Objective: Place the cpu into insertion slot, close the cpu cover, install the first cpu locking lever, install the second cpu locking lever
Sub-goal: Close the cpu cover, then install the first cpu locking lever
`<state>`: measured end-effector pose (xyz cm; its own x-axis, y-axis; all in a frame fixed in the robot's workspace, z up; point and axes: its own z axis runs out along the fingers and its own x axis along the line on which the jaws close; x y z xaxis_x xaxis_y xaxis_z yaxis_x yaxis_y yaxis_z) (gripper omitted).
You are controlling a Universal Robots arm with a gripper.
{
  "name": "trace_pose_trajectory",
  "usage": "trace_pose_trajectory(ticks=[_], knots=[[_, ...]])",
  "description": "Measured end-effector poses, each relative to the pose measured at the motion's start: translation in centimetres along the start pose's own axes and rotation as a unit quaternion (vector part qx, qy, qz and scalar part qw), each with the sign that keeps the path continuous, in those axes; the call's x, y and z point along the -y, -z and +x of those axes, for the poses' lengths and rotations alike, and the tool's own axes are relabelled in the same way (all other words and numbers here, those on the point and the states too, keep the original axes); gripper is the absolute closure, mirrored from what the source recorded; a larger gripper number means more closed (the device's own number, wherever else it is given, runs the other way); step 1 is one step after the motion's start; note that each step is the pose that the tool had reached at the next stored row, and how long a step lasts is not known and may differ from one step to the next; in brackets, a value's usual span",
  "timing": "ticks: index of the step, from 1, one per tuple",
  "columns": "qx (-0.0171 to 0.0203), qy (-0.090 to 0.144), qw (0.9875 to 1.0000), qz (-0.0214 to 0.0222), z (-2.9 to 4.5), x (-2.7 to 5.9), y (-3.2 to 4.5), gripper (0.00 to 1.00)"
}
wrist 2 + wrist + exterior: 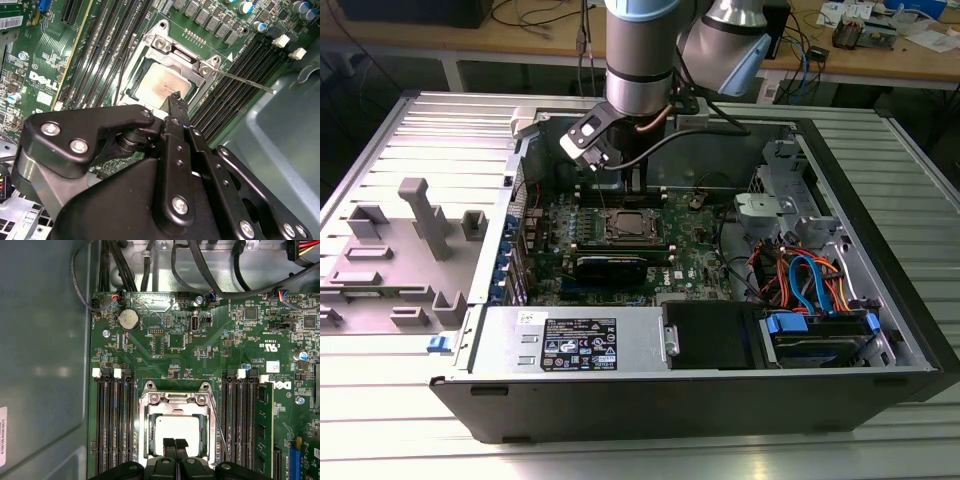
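We see an open computer case point(905, 340) lying on a ribbed metal table point(440, 125), with wooden workbenches point(410, 45) behind it. On the green motherboard point(165, 340) inside, the cpu point(177, 426), a pale silvery-grey square, sits in the insertion slot point(141, 405) between two banks of black memory slots point(112, 425). The cpu cover point(175, 399) lies flat as a silver frame around it. A thin locking lever point(245, 82) juts out over the memory slots. The gripper point(175, 444) hangs just above the cpu's edge, its black fingertips closed together and holding nothing.

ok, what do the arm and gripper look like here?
The arm has fat silver-grey cylindrical joints with pale blue caps, and a black cable loops off its wrist. The gripper is matte black linkage bars with silver screw heads, tapering to two slim black fingers.
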<state>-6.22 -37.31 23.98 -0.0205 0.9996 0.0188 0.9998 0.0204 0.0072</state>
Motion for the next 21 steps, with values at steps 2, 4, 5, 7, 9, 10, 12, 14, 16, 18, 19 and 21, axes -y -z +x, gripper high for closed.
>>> trace_pose_trajectory(ticks=[2,4,5,7,9,10,12,14,16,18,19,21], knots=[[0.0,0.0,1.0,0.0,0.0,0.0,-0.01,0.89],[0.0,0.0,1.0,0.0,0.0,0.0,-0.06,0.89],[-0.0001,0.0,1.0,-0.0001,0.0,0.0,-0.06,0.89],[-0.0001,0.0,1.0,0.0,0.03,-0.02,1.47,0.89],[-0.0001,0.0,1.0,-0.0001,0.03,-0.02,1.47,0.89],[0.0,0.0,1.0,0.0,0.03,-0.02,1.48,0.89],[0.0,0.0,1.0,0.0,0.03,-0.02,1.48,0.89],[0.0,0.001,1.0,0.0,0.03,-0.02,1.48,0.89],[-0.0001,0.006,1.0,0.0001,0.03,-0.02,1.48,0.89],[-0.0001,0.017,0.9998,0.0003,0.03,-0.02,1.48,0.89],[-0.0002,0.024,0.9997,0.0004,0.03,-0.02,1.48,0.89],[-0.0003,0.039,0.9993,0.0007,0.03,-0.02,1.48,0.89]])
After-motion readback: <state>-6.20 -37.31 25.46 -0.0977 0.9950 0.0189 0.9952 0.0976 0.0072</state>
